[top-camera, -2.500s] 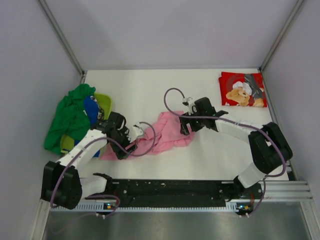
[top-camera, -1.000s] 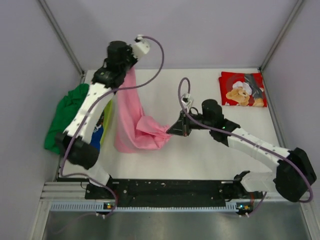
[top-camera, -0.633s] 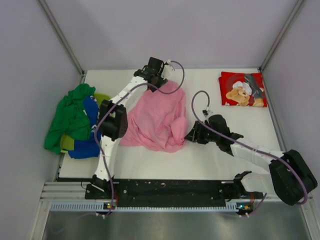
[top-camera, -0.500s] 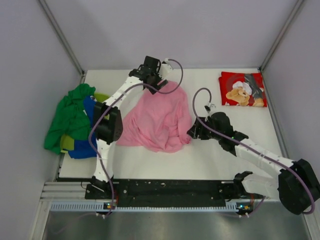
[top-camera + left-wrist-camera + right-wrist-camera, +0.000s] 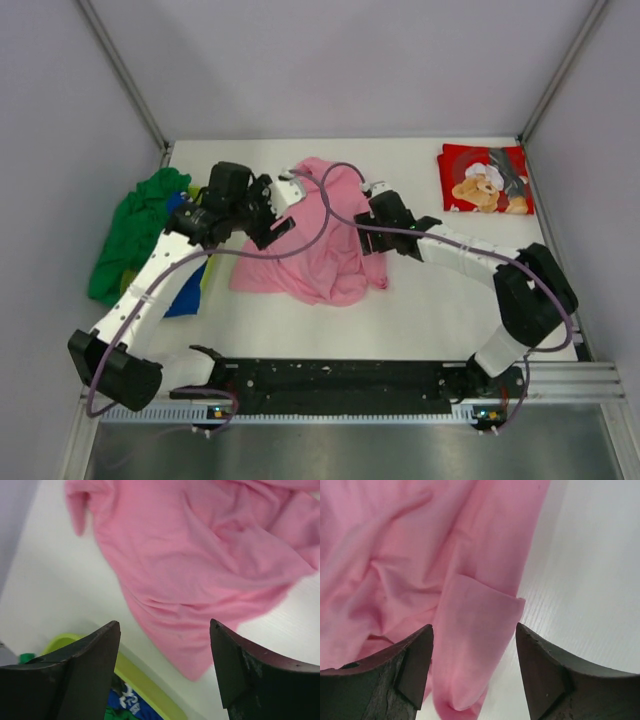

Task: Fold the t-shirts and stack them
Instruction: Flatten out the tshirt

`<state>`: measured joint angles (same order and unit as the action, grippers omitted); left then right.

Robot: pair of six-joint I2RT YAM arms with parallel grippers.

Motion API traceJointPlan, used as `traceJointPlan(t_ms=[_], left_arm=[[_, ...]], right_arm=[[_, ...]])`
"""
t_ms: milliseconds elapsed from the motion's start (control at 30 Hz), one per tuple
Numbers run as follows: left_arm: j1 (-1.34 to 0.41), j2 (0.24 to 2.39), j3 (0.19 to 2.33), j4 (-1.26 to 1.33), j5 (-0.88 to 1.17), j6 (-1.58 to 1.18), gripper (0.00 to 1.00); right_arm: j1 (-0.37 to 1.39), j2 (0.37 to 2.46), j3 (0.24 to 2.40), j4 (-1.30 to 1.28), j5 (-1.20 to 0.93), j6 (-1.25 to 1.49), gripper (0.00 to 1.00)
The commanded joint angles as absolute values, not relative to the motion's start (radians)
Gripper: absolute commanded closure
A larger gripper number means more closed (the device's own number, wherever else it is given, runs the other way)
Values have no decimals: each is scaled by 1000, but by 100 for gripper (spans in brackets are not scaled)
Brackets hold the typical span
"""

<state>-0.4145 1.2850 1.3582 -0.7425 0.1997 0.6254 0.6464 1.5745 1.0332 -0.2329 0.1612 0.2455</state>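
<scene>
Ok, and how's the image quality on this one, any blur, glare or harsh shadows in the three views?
Top view: even, soft light with no glare; the pink shirt and red shirt are sharp. Left wrist view: the pink shirt looks slightly soft, and the dark fingers show little detail. Right wrist view: the cloth folds look slightly soft and the table is plain white; the fingers are dark but crisp-edged.

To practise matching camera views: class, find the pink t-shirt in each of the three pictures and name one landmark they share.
Top external: the pink t-shirt lies spread in the middle of the table.
Left wrist: the pink t-shirt fills the upper right, above the open jaws.
Right wrist: the pink t-shirt fills the left, above the open jaws.
Shared landmark: the white table beside it.
</scene>
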Motion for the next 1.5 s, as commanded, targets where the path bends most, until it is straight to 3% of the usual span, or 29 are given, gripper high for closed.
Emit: traceJointPlan(t_ms=[0,100,167,200,500,700,733,767,867,1067,1200,1467], left_arm=[[-449,1186,1162,-880,389,712,24],[-559,1155,1050,-887,405,744,24],[-659,1167,1003,-841,361,736,23],[-705,1180,988,-807,336,723,22],[-919,1529,1015,-595,134,736,21],[-916,1746,1046,-537,-126,713,33],[-911,1749,1045,-541,-135,707,40],[-907,1740,1046,-545,-144,704,53],[-853,1659,1061,-555,-205,681,100],[-628,1395,1239,-747,-48,666,100],[-586,1217,1290,-834,-5,696,100],[-586,959,1557,-1124,215,638,100]], right_arm=[[647,1673,1068,-333,226,235,35],[617,1736,1055,-334,164,262,57],[579,1747,1045,-324,89,287,91],[562,1737,1031,-305,48,299,100],[483,1488,939,-230,-165,365,100],[373,1318,920,-222,-274,405,100],[345,1289,920,-222,-293,411,100],[315,1254,923,-222,-311,419,100],[249,1155,957,-241,-325,411,100],[227,979,1097,-360,-197,335,100],[229,875,1193,-416,-164,292,100],[230,761,1506,-555,-381,204,100]])
